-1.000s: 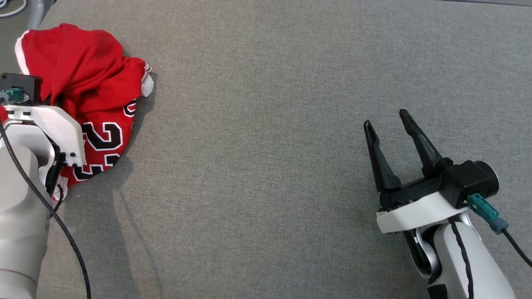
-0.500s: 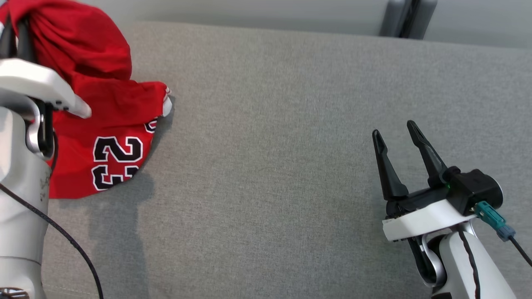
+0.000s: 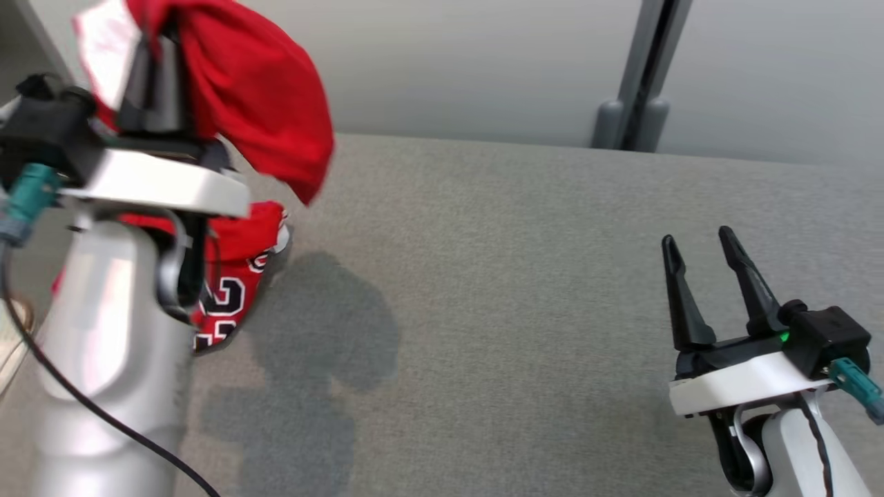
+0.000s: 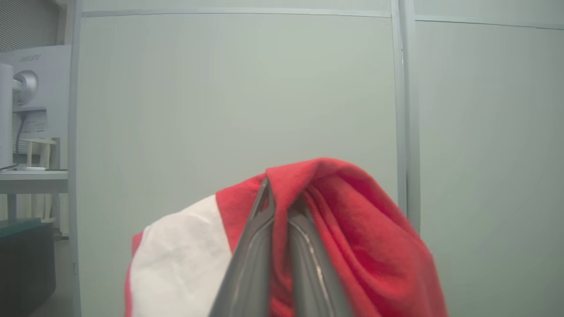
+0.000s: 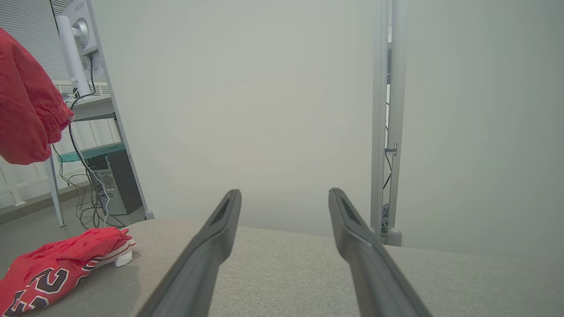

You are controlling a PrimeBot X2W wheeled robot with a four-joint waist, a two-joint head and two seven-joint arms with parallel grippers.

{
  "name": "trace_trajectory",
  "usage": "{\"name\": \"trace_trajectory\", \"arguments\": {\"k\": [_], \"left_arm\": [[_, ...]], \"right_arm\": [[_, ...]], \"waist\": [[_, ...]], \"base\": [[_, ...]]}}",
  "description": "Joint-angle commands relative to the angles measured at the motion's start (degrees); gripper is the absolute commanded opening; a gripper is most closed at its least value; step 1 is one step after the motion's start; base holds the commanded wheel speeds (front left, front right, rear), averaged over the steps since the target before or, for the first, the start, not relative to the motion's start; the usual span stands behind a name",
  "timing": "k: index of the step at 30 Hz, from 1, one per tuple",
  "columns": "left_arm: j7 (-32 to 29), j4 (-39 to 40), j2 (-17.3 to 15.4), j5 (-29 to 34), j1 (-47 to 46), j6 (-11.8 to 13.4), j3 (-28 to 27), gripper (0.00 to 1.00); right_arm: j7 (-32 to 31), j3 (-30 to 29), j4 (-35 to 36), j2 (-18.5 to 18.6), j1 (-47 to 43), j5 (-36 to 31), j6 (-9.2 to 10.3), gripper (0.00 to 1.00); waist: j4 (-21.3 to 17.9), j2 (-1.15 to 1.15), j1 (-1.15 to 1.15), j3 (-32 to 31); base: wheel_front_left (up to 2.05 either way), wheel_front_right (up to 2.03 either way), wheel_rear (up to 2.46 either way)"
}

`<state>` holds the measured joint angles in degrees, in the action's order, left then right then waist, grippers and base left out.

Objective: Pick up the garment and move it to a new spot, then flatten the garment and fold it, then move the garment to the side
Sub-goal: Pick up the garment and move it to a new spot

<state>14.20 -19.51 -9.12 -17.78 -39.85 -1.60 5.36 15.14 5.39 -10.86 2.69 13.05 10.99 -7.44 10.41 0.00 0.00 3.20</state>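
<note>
The garment (image 3: 269, 103) is a red jersey with white trim and a black-and-white number. My left gripper (image 3: 148, 69) is shut on a bunch of it at the upper left, raised above the table. The upper cloth drapes over the fingers, while the lower part with the number (image 3: 231, 297) rests on the table surface. In the left wrist view the closed gripper (image 4: 282, 207) pinches the red garment (image 4: 352, 229). My right gripper (image 3: 699, 238) stands open at the lower right, holding nothing. From the right wrist, this gripper (image 5: 284, 193) is well right of the garment (image 5: 57, 268).
The grey fabric table (image 3: 518, 290) stretches between the arms. A pale partition wall with a grey post (image 3: 639, 76) runs along its far edge. Beyond the table's left end stand a desk with a monitor (image 5: 79, 26) and a computer tower (image 5: 112, 185) with cables.
My left gripper has risen with the garment, pulling its upper part off the table. The head camera has tilted up, bringing the wall into view. The right gripper stays open but has also risen.
</note>
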Motion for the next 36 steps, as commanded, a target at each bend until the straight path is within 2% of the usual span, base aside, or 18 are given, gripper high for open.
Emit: {"name": "trace_trajectory", "arguments": {"k": [1,3,9,14,19,21,23,24,30,33,34,35,36], "left_arm": [[-0.72,1.64,1.31,-0.65,1.92,-0.55,1.13,0.00],[-1.06,2.39,1.84,-0.82,3.01,-0.75,1.80,0.00],[-1.95,5.88,4.80,-2.31,9.47,-0.52,6.82,0.00],[-1.01,5.90,5.88,-4.69,12.00,1.41,9.89,0.00],[-0.04,4.20,6.10,-7.54,12.09,4.84,12.89,0.00],[0.53,1.79,6.08,-8.29,11.46,7.05,15.28,0.00],[0.67,0.60,5.96,-8.06,11.04,7.62,16.05,0.00],[0.90,-2.05,6.03,-8.17,10.58,8.55,17.16,0.00],[0.97,-8.73,6.04,-7.86,8.98,8.60,21.24,0.00],[0.96,-14.49,6.03,-7.07,8.05,8.16,25.02,0.00],[0.97,-16.48,6.03,-7.30,7.61,7.78,26.48,0.16],[0.95,-18.09,6.09,-7.87,7.07,7.69,27.72,0.62],[0.66,-19.52,6.08,-8.61,6.70,7.42,29.01,1.00]], "right_arm": [[0.03,-1.07,0.34,0.38,-0.99,-0.16,-0.09,1.00],[0.03,-1.51,0.50,0.37,-1.17,-0.28,-0.09,1.00],[0.03,-3.99,1.65,0.37,-1.83,-1.53,-0.09,1.00],[0.03,-4.57,2.41,0.34,-1.36,-2.14,-0.09,1.00],[0.03,-4.63,2.98,0.31,-0.78,-1.77,-0.09,1.00],[0.03,-4.53,3.25,0.33,-0.52,-1.33,-0.09,1.00],[0.03,-4.70,3.41,0.29,-0.53,-1.18,-0.09,1.00],[0.03,-4.62,3.61,0.29,-0.34,-0.73,-0.09,1.00],[0.03,-4.56,4.21,0.29,0.25,0.58,-0.09,1.00],[0.02,-4.04,4.28,0.31,0.41,1.08,-0.09,1.00],[0.02,-3.96,4.29,0.31,0.42,1.15,-0.09,1.00],[0.02,-3.94,4.29,0.31,0.39,1.16,-0.09,1.00],[0.02,-3.98,4.29,0.31,0.31,1.27,-0.09,1.00]], "waist": [[-2.18,0.00,0.00,-1.96],[-2.88,0.00,0.00,-2.35],[-8.68,0.00,0.00,-3.01],[-15.40,0.00,0.00,-1.50],[-22.26,0.00,0.00,1.04],[-25.91,0.00,0.00,2.60],[-26.89,0.00,0.00,3.07],[-28.89,0.00,0.00,3.97],[-32.91,0.00,0.00,6.40],[-34.00,0.00,0.00,7.22],[-34.14,0.00,0.00,7.32],[-34.21,0.00,0.00,7.39],[-34.18,0.00,0.00,7.40]], "base": [[0.00,0.00,0.00],[0.00,0.00,0.00],[0.00,0.00,0.00],[0.00,0.00,0.00],[0.00,0.00,0.00],[0.00,0.00,0.00],[0.00,0.00,0.00],[0.00,0.00,0.00],[0.00,0.00,0.00],[0.00,0.00,0.00],[0.00,0.00,0.00],[0.00,0.00,0.00],[0.00,0.00,0.00]]}}
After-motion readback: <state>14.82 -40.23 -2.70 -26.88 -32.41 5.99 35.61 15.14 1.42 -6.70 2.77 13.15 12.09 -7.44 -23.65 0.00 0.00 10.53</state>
